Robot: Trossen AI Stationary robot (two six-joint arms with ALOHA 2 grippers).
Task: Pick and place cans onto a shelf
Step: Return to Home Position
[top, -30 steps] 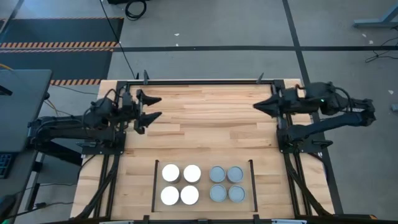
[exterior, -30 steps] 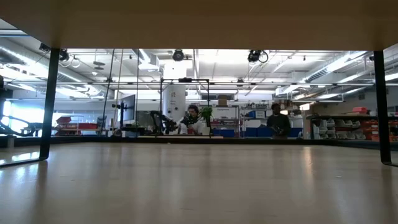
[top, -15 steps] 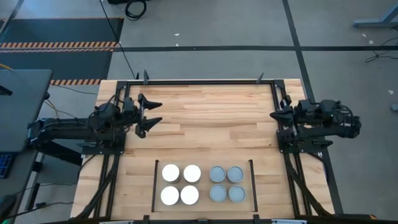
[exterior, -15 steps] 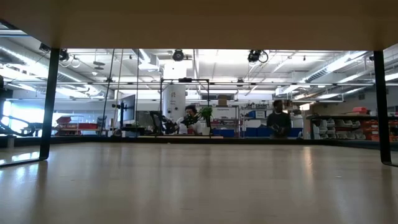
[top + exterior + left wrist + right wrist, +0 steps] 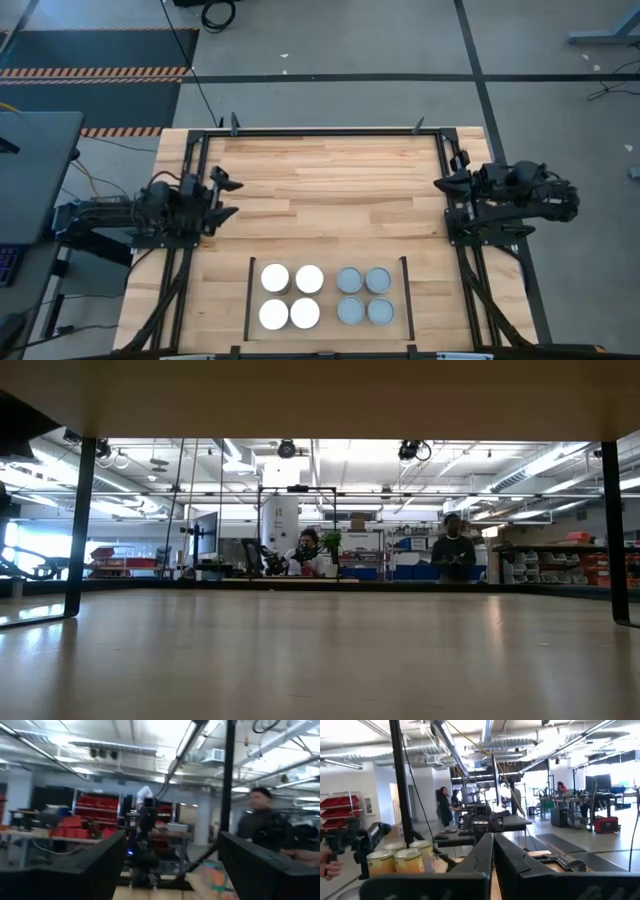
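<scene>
Eight cans (image 5: 309,278) stand on the shelf (image 5: 326,262). The left gripper (image 5: 222,195), fingers (image 5: 100,865) spread and empty, and the right gripper (image 5: 445,184), fingers (image 5: 480,857) pressed together and empty, sit at opposite counter (image 5: 330,190) edges. Only a stray swing could topple the cans.

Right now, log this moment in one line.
cans: eight on shelf, four white-topped, four grey-topped | left gripper: open, left table edge | right gripper: shut, right table edge
</scene>
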